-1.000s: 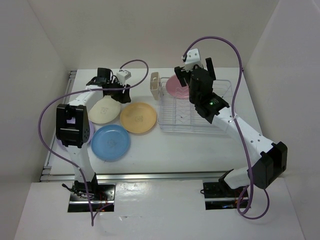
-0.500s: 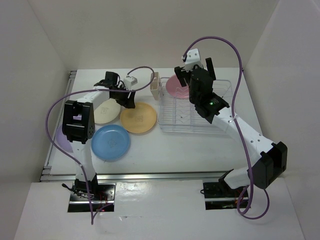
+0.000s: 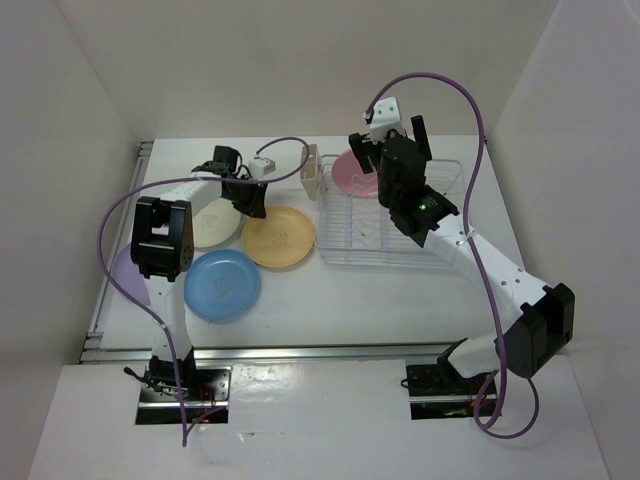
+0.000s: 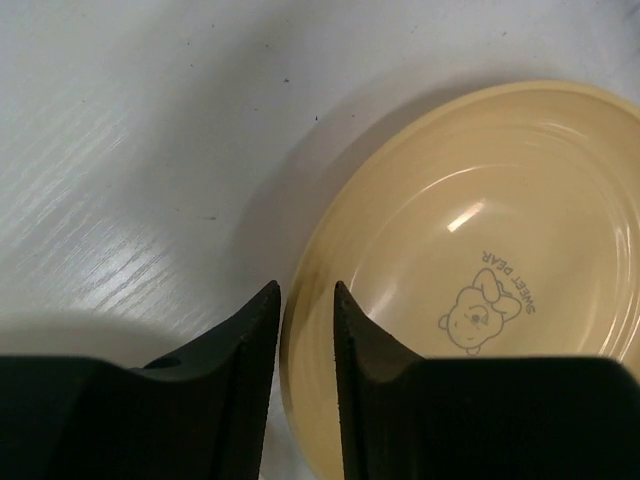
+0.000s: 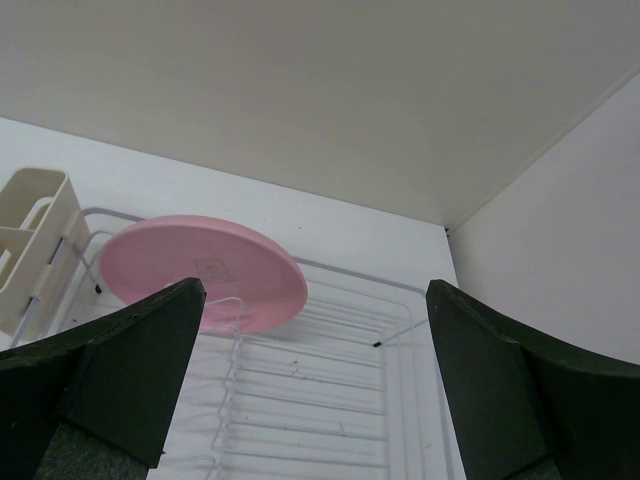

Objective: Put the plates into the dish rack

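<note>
My left gripper (image 3: 252, 200) (image 4: 305, 290) is closing on the left rim of the orange-yellow plate (image 3: 280, 236) (image 4: 480, 260), which lies flat on the table. The pink plate (image 3: 350, 172) (image 5: 200, 268) leans in the far left end of the wire dish rack (image 3: 345, 228) (image 5: 330, 400). My right gripper (image 3: 395, 150) (image 5: 312, 300) is open and empty, above the rack near the pink plate. The cream plate (image 3: 210, 226) and the blue plate (image 3: 222, 285) lie left of the rack. The lavender plate (image 3: 124, 270) is mostly hidden behind my left arm.
A beige cutlery holder (image 3: 309, 172) (image 5: 30, 240) hangs on the rack's left end. White walls close in the table on the left, back and right. Purple cables loop over both arms.
My left gripper has moved down to the orange-yellow plate's left rim. The right arm and the pink plate have not moved.
</note>
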Controlling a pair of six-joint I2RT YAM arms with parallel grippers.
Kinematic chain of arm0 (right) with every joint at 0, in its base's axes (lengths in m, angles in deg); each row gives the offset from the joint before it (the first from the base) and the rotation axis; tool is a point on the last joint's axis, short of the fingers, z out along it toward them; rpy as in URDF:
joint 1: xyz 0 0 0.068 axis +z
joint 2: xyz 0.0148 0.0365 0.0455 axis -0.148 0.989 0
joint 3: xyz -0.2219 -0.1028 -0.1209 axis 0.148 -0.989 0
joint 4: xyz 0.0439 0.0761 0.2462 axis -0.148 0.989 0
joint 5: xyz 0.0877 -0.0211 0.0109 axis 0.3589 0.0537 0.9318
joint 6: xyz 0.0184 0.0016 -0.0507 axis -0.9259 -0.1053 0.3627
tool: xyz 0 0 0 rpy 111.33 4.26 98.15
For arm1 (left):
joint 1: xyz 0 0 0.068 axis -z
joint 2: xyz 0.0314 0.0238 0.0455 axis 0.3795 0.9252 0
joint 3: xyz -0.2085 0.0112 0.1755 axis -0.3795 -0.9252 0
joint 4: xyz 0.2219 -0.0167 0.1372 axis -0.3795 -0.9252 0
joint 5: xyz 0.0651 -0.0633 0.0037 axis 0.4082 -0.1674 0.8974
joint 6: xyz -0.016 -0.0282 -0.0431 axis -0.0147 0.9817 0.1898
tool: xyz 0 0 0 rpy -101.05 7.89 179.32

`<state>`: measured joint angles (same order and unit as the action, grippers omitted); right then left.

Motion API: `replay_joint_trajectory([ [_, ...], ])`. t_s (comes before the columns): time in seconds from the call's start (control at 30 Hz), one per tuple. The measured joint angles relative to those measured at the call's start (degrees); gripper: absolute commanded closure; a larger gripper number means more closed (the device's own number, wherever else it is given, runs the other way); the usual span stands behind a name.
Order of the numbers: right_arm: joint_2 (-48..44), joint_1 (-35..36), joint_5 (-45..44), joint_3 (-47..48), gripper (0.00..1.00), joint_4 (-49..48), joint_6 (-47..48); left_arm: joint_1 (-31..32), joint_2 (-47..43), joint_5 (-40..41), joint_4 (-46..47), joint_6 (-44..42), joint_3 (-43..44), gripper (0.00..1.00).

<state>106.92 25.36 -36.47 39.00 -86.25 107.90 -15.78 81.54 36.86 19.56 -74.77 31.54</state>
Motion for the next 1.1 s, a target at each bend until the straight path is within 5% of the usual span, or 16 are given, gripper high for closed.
replay_joint_trajectory([
  [0.17, 0.0, 0.0, 0.0, 0.0, 0.0, 0.0, 0.0, 0.0, 1.5, 0.0, -1.0, 0.0, 1.3, 0.67],
  [0.33, 0.0, 0.0, 0.0, 0.0, 0.0, 0.0, 0.0, 0.0, 1.6, -0.7, -1.8, 0.1, 1.9, 1.0],
  [0.77, 0.0, 0.0, 0.1, 0.0, 0.0, 0.1, 0.0, -0.1, -0.8, -0.2, -3.4, -1.7, 3.4, 1.0],
  [1.1, 0.0, 0.0, 0.3, 0.0, 0.0, 0.0, 0.0, -0.9, -15.3, 19.0, 5.6, -11.0, -6.8, 1.0],
])
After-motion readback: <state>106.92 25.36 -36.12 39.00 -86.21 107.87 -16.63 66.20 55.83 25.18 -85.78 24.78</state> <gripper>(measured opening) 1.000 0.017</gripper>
